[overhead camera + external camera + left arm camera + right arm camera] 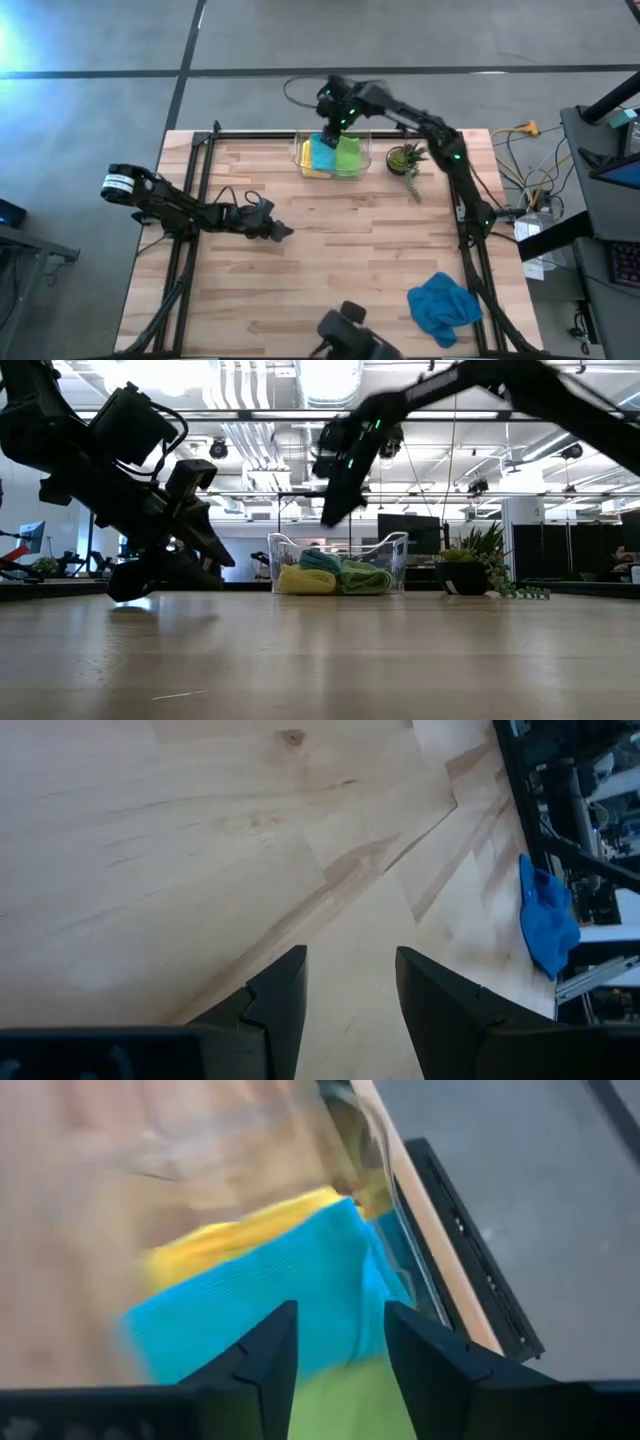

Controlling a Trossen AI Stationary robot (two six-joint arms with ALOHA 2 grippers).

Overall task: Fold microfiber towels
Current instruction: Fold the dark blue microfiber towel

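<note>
Nearest the front edge of the table (330, 270), toward its right corner, the blue towel (443, 305) lies crumpled and unfolded, touched by neither arm.

Farther in, near the left edge, the left gripper (272, 229) rests low over bare wood. Its fingers (275, 995) stand partly apart with nothing between them. The blue towel shows well off across the table in its wrist view.

At the middle of the far edge stands a clear bin (362, 152) holding three towels: yellow (310, 166), teal (324, 152) and green (348, 157). A small plant (404, 158) sits just right of the bin.

The right gripper (335, 118) hangs over the bin with its fingers (260, 1350) partly spread and empty. In its wrist view the teal towel (270, 1280) lies straight ahead of the gap, with yellow beyond it and green closer under the fingers. The teal towel's long side appears to run across the line of the fingers, though the view is smeared.

The right arm is far nearer the bin, but the next pick looks like a reach for the blue towel.
</note>
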